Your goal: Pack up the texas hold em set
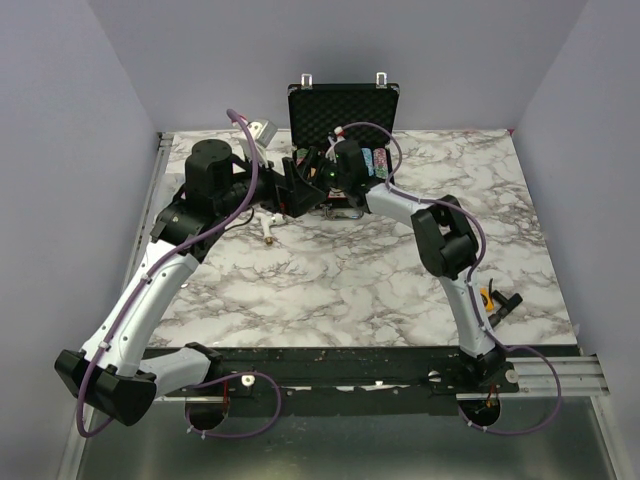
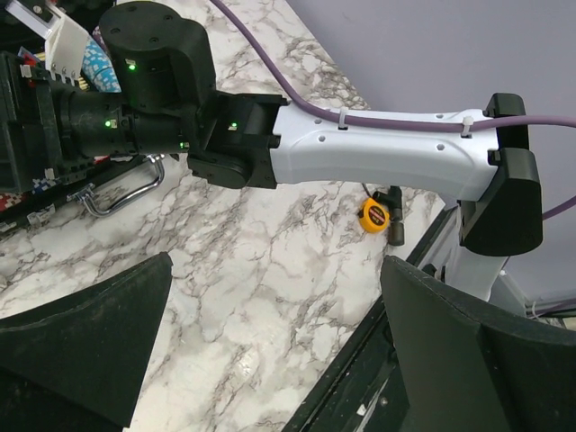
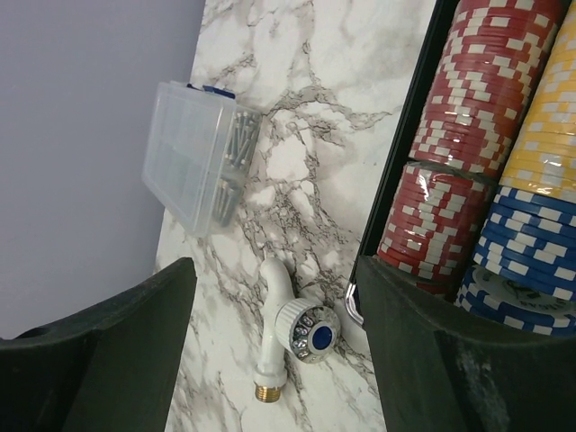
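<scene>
The black briefcase [image 1: 343, 108] of the texas hold em set stands open at the back of the table, lid upright. In the right wrist view its rows of red chips [image 3: 459, 135], yellow chips [image 3: 549, 135] and blue chips [image 3: 522, 234] fill the right side. My right gripper [image 3: 274, 270] is open just outside the case's left edge, its right finger [image 3: 432, 351] over the case rim, nothing held. My left gripper [image 2: 274, 270] is wide open over bare marble in front of the case, whose metal handle [image 2: 117, 193] shows upper left.
A white plastic tap [image 3: 288, 324] with a blue-centred knob lies on the table between my right gripper's fingers. A clear box of screws [image 3: 193, 153] sits beyond it. A yellow tape measure [image 2: 374, 217] lies near the table's right front edge.
</scene>
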Controlling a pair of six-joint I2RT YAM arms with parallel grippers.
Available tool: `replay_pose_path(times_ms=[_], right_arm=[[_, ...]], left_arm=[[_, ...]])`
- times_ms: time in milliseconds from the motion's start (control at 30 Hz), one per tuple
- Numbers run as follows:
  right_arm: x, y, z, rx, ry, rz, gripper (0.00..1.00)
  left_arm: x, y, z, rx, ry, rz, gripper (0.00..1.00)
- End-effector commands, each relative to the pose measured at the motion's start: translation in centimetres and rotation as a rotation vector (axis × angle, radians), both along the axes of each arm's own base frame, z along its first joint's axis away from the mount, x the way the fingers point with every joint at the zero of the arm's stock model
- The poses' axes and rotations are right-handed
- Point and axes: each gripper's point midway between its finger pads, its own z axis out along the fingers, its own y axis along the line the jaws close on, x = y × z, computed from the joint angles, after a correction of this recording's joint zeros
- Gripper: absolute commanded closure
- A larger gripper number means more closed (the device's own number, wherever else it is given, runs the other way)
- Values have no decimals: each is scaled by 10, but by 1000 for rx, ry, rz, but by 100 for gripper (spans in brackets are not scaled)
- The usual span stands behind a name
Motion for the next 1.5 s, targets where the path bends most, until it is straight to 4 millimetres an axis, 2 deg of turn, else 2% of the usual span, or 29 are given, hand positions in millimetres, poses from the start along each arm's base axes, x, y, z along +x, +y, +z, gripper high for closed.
replay_pose_path(times_ms=[0,167,267,367,467,567,667,733,767,933,1233,1467], right_arm=[[3,1,-3,10,22,1,25],[3,0,-30,-13,69,-6,24],[4,0,-24,-27,54,-2,24],[9,-5,-5,-40,25,-24,24],[13,-12,23,-30,-1,-49,23],[19,-27,51,-8,-19,-85,22],[28,-52,79,24,-48,-136,18],[38,-69,95,48,-64,-174,1],[44,-79,102,59,-70,-196,0],[79,-113,135,153,-102,-315,0],[136,-152,146,297,-136,-632,1],[171,-171,154,335,-139,-722,8]], left_arm=[[2,3,0,18,-25,16,2],[2,2,-1,21,-22,13,2],[3,2,-3,23,-16,15,1],[5,3,-4,32,-15,25,2],[6,5,-4,41,-16,37,2],[7,5,-5,44,-15,41,1],[7,5,-5,44,-12,40,1],[7,5,-5,43,-12,41,2],[7,5,-5,44,-13,41,1],[7,5,-5,41,-17,42,2],[9,13,-2,59,-40,81,2],[8,13,0,61,-37,86,2]])
